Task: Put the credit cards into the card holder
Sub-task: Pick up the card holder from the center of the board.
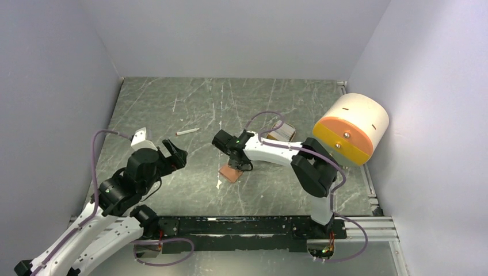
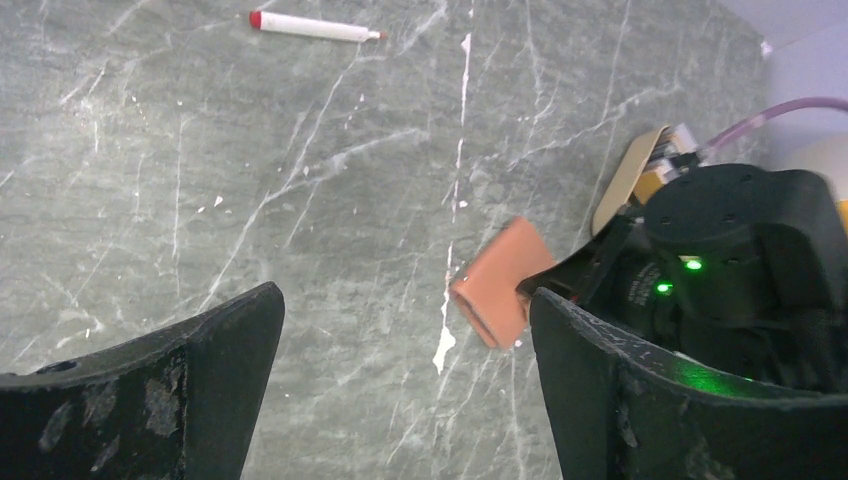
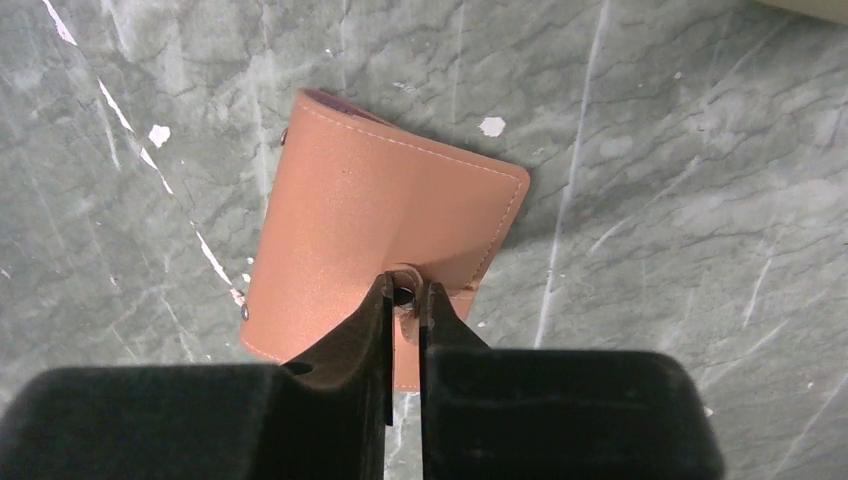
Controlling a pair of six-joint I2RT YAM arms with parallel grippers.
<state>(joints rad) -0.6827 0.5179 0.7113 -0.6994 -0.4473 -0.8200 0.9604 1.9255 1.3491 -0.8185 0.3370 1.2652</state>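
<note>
**Right claw pinches the card holder's snap tab; left claw hangs spread**

The right claw [image 3: 405, 300] has its two black fingers [image 3: 340, 350] pressed almost together, and the little snap tab [image 3: 404, 297] at the near edge of the card holder [image 3: 385, 225] is nipped between their tips. The card holder is folded shut, its reddish-brown leather back facing up and pale stitching running along its edge. It sits near the middle of the surface [image 3: 680, 200], a little toward the near edge, with the grey marbled top showing all around it. Whether its pinched edge is raised off the surface cannot be told.

From above, the right claw [image 1: 239, 164] points down and to the left onto the card holder [image 1: 230, 173], and the right arm [image 1: 313, 169] bends back from it toward the right part of the near edge.

The left claw [image 1: 177, 154] is well apart from the card holder, toward the left edge of the surface [image 1: 190, 190]. Its fingers [image 2: 200, 370] are spread wide and hold nothing. In its own view the left claw [image 2: 400, 310] looks across at the card holder [image 2: 497, 285].

Beyond the right claw, toward the far right, a tan tray [image 1: 282, 133] holds the credit cards [image 2: 652, 183], of which only slivers show. A white stick [image 1: 187, 131] with a red end lies toward the far edge, left of the middle. A cream-and-orange cylinder [image 1: 351, 127] stands by the right edge.
</note>
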